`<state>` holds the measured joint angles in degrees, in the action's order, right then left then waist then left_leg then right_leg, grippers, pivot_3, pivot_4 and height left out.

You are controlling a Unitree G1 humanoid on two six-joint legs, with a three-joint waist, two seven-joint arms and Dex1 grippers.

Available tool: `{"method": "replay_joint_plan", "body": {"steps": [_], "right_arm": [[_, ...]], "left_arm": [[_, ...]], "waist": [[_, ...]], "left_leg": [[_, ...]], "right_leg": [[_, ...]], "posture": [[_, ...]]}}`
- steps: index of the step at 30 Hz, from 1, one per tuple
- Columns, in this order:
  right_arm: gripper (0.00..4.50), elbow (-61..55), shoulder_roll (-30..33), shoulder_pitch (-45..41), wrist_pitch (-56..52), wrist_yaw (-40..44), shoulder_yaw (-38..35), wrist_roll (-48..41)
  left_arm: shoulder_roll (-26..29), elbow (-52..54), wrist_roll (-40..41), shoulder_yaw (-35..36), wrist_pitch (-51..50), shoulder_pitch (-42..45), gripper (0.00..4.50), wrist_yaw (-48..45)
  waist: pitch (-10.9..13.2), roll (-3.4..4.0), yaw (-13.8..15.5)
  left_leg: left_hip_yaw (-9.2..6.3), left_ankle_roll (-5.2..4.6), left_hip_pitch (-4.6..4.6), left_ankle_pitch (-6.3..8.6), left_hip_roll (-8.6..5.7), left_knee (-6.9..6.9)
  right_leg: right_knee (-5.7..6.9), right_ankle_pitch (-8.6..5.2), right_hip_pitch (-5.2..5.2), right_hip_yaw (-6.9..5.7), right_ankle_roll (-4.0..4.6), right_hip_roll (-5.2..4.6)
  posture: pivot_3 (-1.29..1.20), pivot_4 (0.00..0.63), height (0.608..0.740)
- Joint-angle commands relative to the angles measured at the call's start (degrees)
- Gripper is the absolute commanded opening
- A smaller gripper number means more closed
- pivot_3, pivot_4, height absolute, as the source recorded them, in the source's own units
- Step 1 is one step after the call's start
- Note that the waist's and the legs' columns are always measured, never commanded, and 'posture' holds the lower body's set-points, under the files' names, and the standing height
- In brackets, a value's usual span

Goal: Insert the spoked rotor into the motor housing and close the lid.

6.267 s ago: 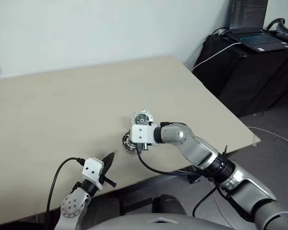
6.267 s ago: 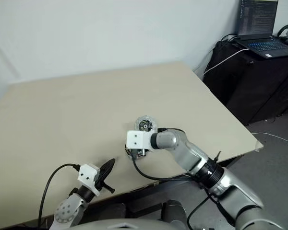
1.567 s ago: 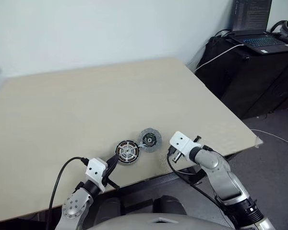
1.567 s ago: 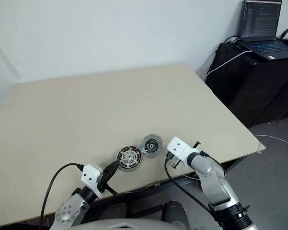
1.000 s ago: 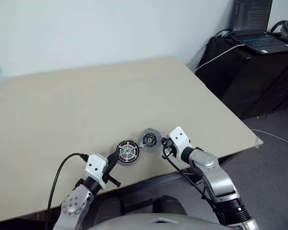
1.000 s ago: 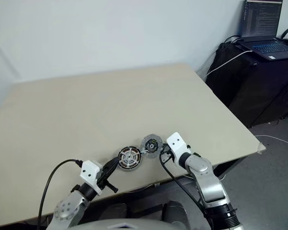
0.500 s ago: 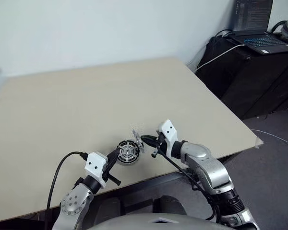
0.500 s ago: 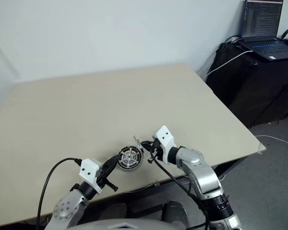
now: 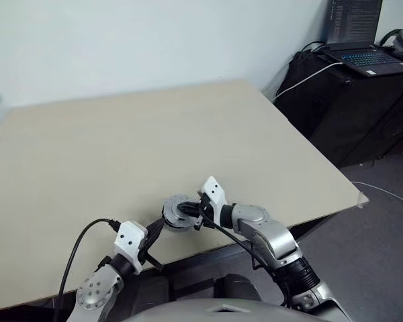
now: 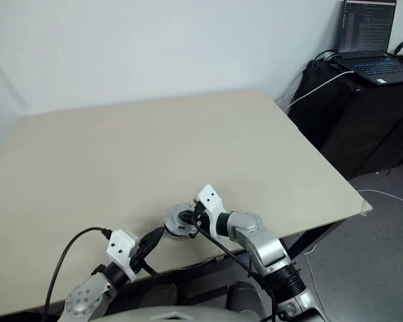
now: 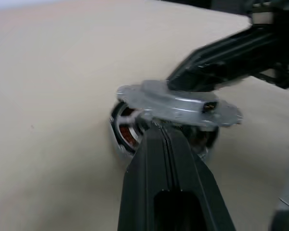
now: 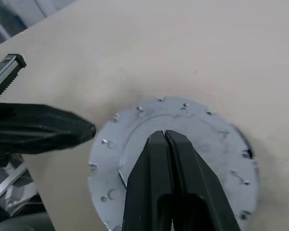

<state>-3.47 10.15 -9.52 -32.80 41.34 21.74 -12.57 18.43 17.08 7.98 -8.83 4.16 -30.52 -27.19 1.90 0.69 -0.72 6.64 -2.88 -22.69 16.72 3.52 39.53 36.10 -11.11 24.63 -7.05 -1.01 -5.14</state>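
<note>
Lid (image 12: 183, 144) lies directly under my right gripper (image 12: 164, 137), plain grey face up, scalloped edge visible round most of it. My right fingers are pressed together with nothing between them; their tips rest over the middle of the lid, slightly short of its far rim. I cannot tell if they bear on it or hover just above.

The lid sits on top of the motor housing (image 11: 130, 132). From the left wrist camera, copper windings show beneath the near edge of the lid, and the lid looks tilted and shifted to one side of the housing, not seated flush. Judgement: closing is in progress, not complete. The spoked rotor is hidden under the lid, so I cannot confirm it is in.

My left gripper (image 11: 156, 130) is also closed on nothing. Its tips point at the near rim of the stack, touching or just beside the housing wall, below the lid edge. The housing lies straight ahead of it.

Key relation: the two grippers face each other across the stack, left at the side wall, right on top. The right is nearer the lid's centre, so pressing down falls to it, with the left as a stop against sliding. Risk: off-centre pressure tips the lid further.
</note>
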Motion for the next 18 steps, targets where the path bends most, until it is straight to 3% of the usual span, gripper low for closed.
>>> {"method": "replay_joint_plan", "body": {"steps": [1, 8, 13, 18], "right_arm": [[0.05, 1.3, -1.1, -1.4, 1.5, 0.1, 0.7, 0.0], [0.05, 5.8, -2.1, -3.0, 4.7, -2.0, 0.6, 2.4], [0.05, 2.3, 0.3, -3.8, 7.8, -0.4, -0.1, 2.6], [1.63, 3.2, 3.4, -5.8, 11.8, 2.2, 0.9, 4.2]], "left_arm": [[0.6, 4.5, 1.2, 0.4, -0.7, -0.1, 0.0, -0.5], [0.0, 5.8, 1.1, -0.2, -2.1, 0.5, 0.0, -0.2], [-0.3, 4.5, 0.8, -0.3, -0.6, 0.8, 0.0, -0.3], [-0.4, 2.3, 0.7, -0.1, 1.4, 0.9, 0.0, -0.5]], "waist": [[0.0, 0.0, 0.0], [0.0, 0.03, 0.0], [0.0, 0.04, 0.0], [0.0, 0.05, 0.0]], "left_leg": [[0.0, 0.0, -0.01, 0.0, 0.0, 0.0], [0.01, 0.01, 0.0, 0.0, 0.0, 0.0], [0.02, 0.01, -0.01, 0.0, -0.01, 0.0], [0.02, 0.0, 0.0, 0.0, -0.01, 0.0]], "right_leg": [[0.0, 0.0, 0.0, 0.0, 0.0, 0.0], [0.0, 0.0, 0.0, 0.0, 0.0, 0.01], [0.0, 0.01, 0.0, 0.01, -0.01, 0.01], [0.0, 0.01, 0.0, 0.01, -0.01, 0.01]], "posture": [[0.0, 0.0, 0.74], [0.0, 0.0, 0.74], [0.0, 0.0, 0.74], [0.0, 0.0, 0.74]]}}
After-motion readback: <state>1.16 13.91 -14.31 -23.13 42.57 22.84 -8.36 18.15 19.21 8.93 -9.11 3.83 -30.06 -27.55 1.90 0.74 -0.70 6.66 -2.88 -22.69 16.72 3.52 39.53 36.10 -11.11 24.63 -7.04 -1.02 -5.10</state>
